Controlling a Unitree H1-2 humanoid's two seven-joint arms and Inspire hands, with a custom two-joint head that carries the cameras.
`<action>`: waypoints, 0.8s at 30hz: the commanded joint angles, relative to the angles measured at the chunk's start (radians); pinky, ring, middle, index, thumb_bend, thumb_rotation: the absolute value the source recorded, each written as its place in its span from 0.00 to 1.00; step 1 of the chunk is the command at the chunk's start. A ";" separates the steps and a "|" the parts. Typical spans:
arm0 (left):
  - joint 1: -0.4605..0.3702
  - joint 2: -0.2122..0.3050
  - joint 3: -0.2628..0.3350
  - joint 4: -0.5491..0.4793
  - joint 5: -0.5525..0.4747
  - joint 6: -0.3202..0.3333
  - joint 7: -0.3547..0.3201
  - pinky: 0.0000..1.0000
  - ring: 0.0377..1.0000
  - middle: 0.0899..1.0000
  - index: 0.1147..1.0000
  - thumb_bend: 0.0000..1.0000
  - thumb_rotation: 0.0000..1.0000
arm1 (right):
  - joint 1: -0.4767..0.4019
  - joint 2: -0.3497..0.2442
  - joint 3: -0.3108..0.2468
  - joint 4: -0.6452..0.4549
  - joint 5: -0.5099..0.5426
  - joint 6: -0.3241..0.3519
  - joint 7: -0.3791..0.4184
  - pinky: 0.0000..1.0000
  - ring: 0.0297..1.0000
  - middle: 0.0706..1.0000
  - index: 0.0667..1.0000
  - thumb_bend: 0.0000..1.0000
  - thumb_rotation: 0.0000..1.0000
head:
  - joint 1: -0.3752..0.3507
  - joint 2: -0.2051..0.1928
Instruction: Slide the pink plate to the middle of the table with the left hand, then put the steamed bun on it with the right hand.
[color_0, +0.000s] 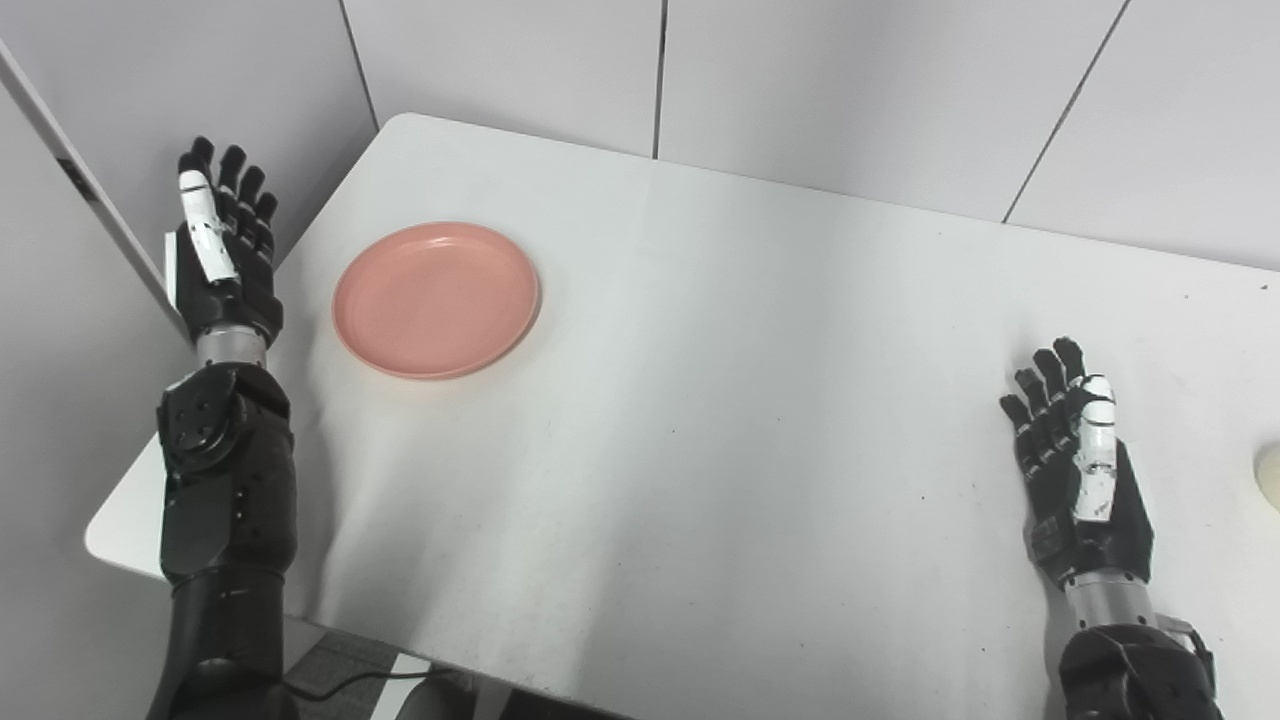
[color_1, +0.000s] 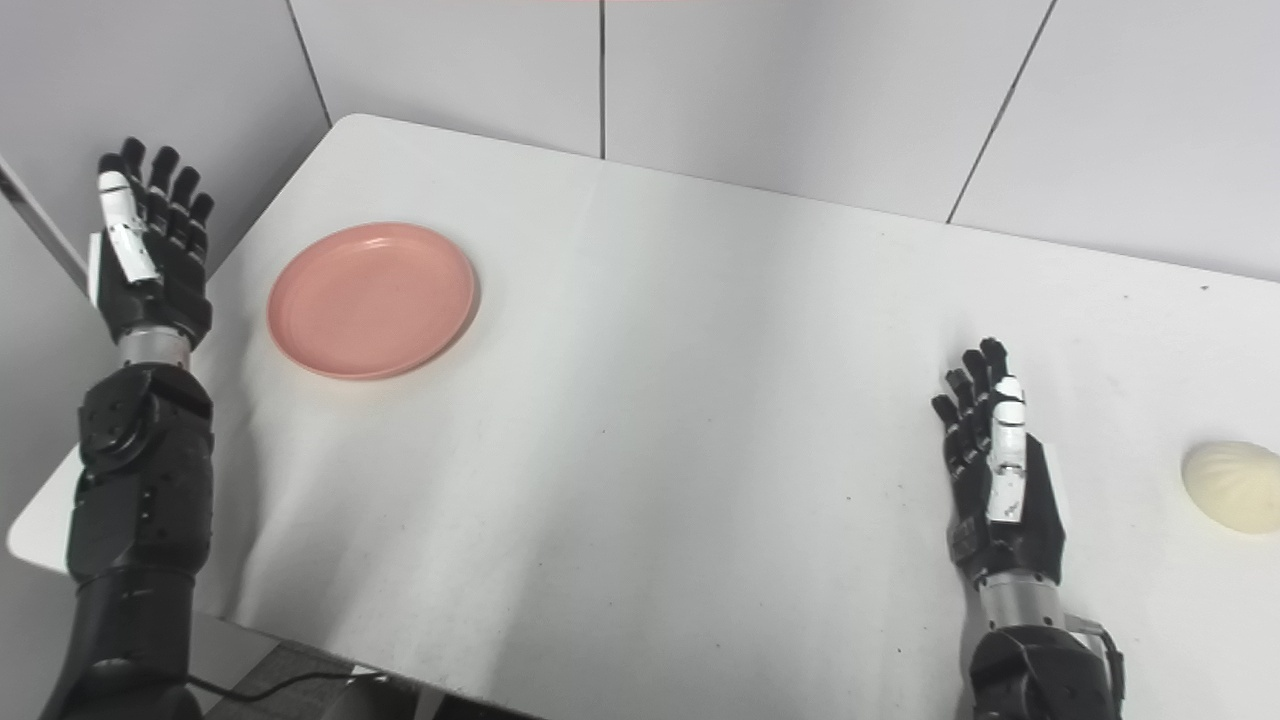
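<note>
A pink plate (color_0: 436, 298) lies empty on the white table (color_0: 700, 400), near its far left corner. My left hand (color_0: 222, 250) is open with fingers straight, just off the table's left edge, a short way left of the plate and not touching it. A pale steamed bun (color_1: 1232, 486) sits on the table at the far right; in the left eye view only its edge (color_0: 1270, 473) shows. My right hand (color_1: 995, 475) is open and empty above the table, left of the bun and apart from it.
Grey panelled walls (color_0: 800, 80) stand close behind the table and at its left side. The table's front edge runs along the bottom left, with a dark cable (color_0: 350, 685) below it.
</note>
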 joint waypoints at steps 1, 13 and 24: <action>-0.035 0.027 0.004 -0.017 -0.010 -0.016 0.001 0.98 0.96 0.96 0.97 0.51 1.00 | 0.006 -0.002 -0.006 -0.001 0.008 0.015 0.001 1.00 1.00 1.00 1.00 0.17 1.00 | 0.001 0.000; -0.037 0.020 -0.021 0.043 0.001 0.005 -0.003 1.00 0.98 0.97 1.00 0.47 1.00 | 0.008 -0.001 -0.005 -0.006 0.001 0.016 -0.002 1.00 1.00 1.00 1.00 0.18 1.00 | 0.000 0.003; -0.047 0.021 -0.038 0.161 -0.006 -0.002 -0.020 1.00 1.00 0.98 1.00 0.47 1.00 | 0.007 -0.001 -0.008 -0.010 0.013 0.027 -0.001 1.00 1.00 1.00 1.00 0.18 1.00 | 0.000 0.008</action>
